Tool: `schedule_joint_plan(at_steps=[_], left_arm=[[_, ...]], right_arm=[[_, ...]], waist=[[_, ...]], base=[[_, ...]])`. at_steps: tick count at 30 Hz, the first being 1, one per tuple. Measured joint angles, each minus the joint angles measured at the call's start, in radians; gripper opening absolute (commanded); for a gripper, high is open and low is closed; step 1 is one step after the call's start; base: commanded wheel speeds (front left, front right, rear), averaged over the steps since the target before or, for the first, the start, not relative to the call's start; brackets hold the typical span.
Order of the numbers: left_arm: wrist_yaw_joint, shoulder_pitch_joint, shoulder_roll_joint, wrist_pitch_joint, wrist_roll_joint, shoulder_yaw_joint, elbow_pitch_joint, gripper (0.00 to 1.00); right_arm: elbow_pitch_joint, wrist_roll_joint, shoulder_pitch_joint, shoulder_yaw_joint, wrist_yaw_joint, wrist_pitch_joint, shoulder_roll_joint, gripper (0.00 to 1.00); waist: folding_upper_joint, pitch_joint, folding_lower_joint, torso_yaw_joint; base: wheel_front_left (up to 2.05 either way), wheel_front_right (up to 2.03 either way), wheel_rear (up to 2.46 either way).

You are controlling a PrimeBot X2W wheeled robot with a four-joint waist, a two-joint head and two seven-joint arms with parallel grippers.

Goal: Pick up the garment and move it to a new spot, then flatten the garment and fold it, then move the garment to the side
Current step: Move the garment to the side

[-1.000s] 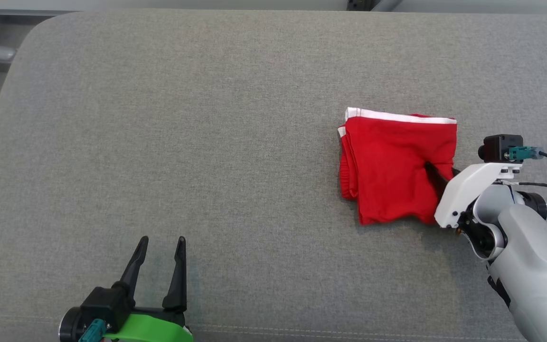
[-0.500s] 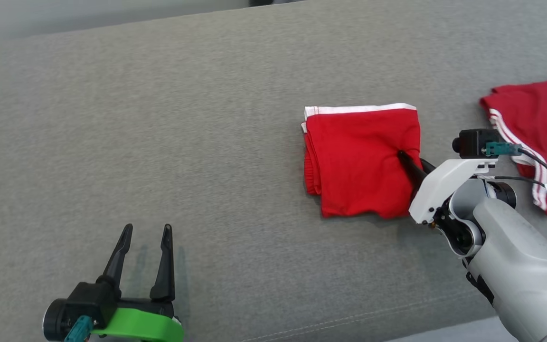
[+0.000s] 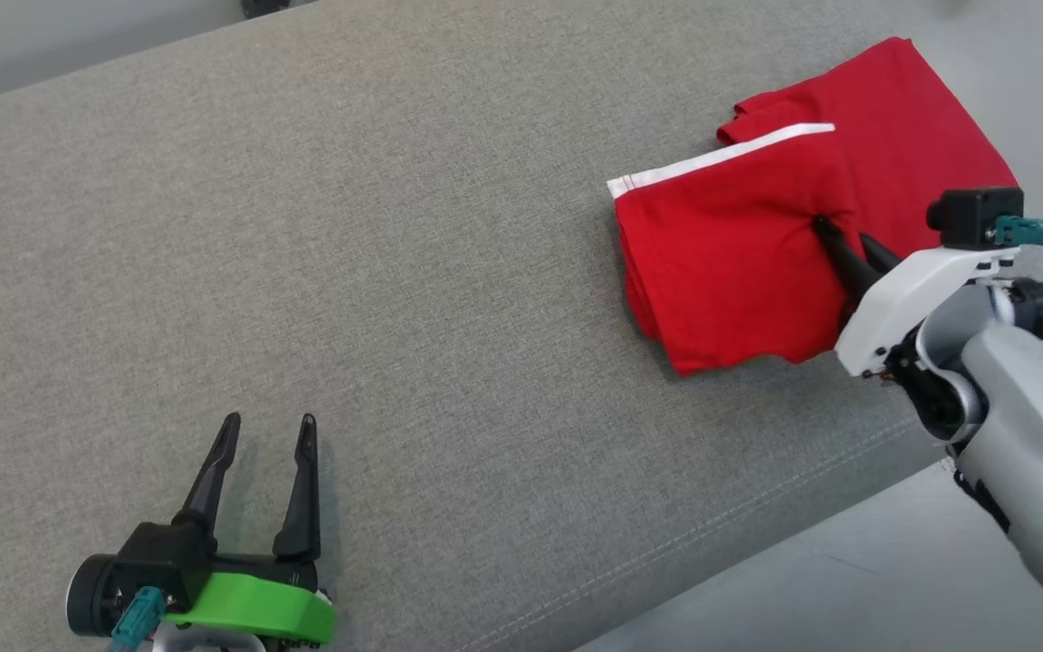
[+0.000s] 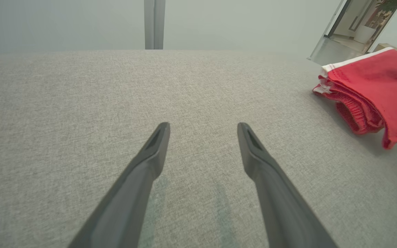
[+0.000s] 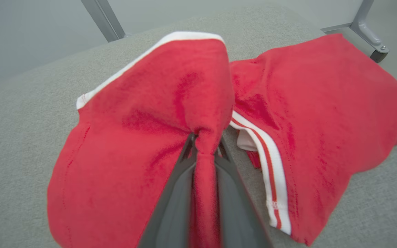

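Right gripper [image 3: 838,231] is clamped on a pinched-up ridge of the folded red garment [image 3: 721,263], its two dark fingers drawn nearly together with cloth bunched between them, as the right wrist view makes plain. Under everything lies the grey padded surface [image 3: 349,226], whose near edge runs close below the bundle toward the pale floor. A second red garment [image 3: 902,118] is spread flat at the far right corner, and the folded one sits just beside it, its far side touching or slightly overlapping it; which of the two I cannot tell. The folded piece rests on the right part of the surface, layers stacked at its left side, with the pinched side raised a little. The left gripper [image 3: 270,421] hovers low over bare fabric well apart from the work, fingers spread wide and holding nothing. A white band [image 3: 721,156] trims the bundle's far edge. This looks like the closing step, shifting the folded piece aside. To do it well, I would hold the pinch firm and travel low and slowly so the layers drag together rather than peel open, stop short of the neighbouring garment and of the edge, lower the ridge fully, then part the fingers and back out along their own line to avoid tugging the fold.
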Motion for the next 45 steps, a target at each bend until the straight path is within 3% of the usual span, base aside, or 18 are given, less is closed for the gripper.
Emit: schedule_joint_plan(at_steps=[6,12,18,23,24,25,26,30,34,40,45], left_arm=[[0.0,0.0,0.002,0.0,0.002,0.027,-0.014,1.0],[0.0,-0.013,0.02,0.0,0.009,0.024,-0.014,1.0],[0.0,-0.05,0.04,0.0,0.011,0.001,-0.011,1.0],[0.0,-0.057,0.05,0.0,0.011,0.003,-0.008,1.0],[-0.001,-0.057,0.052,0.0,0.011,0.003,-0.008,1.0],[-0.002,-0.057,0.053,0.0,0.011,0.003,-0.007,1.0],[-0.002,-0.057,0.053,0.0,0.011,0.003,-0.008,1.0],[-0.002,-0.056,0.047,0.0,0.01,0.007,-0.012,1.0],[-0.002,-0.043,0.037,0.0,0.009,0.012,-0.012,1.0],[-0.002,-0.014,0.015,0.0,-0.001,0.033,-0.019,1.0],[-0.002,0.024,0.002,0.0,-0.018,0.066,-0.015,1.0]], right_arm=[[-0.097,0.015,-0.036,0.015,0.0,0.058,-0.142,0.0],[-0.124,0.034,-0.117,-0.021,0.0,0.17,-0.207,0.0],[-0.039,0.036,-0.208,-0.082,0.0,0.313,-0.28,0.0],[0.096,-0.037,-0.242,-0.132,0.0,0.368,-0.323,0.0],[0.131,-0.061,-0.246,-0.141,0.0,0.362,-0.322,0.3],[0.16,-0.082,-0.247,-0.151,0.0,0.348,-0.32,0.7],[0.19,-0.104,-0.249,-0.167,0.0,0.314,-0.315,1.0],[0.323,-0.202,-0.26,-0.212,0.0,0.195,-0.29,1.0],[0.377,-0.28,-0.263,-0.228,0.001,0.073,-0.257,1.0],[0.304,-0.342,-0.263,-0.225,0.001,-0.109,-0.23,1.0],[0.164,-0.346,-0.186,-0.223,0.001,-0.164,-0.212,1.0]], waist=[[0.0,0.033,0.0,0.003],[0.0,0.07,0.0,0.021],[0.0,0.108,0.0,0.062],[0.0,0.134,0.0,0.114],[0.0,0.139,0.0,0.126],[0.0,0.143,0.0,0.137],[0.0,0.147,0.0,0.148],[0.0,0.157,0.0,0.19],[0.0,0.152,0.0,0.217],[0.0,0.109,0.0,0.221],[0.0,0.043,0.0,0.212]], base=[[0.0,0.0,0.0],[0.0,0.0,0.0],[0.0,0.0,0.0],[0.0,0.0,0.0],[0.0,0.0,0.0],[0.0,0.0,0.0],[0.0,0.0,0.0],[0.0,0.0,0.0],[0.0,0.0,0.0],[0.0,0.0,0.0],[0.0,0.0,0.0]])
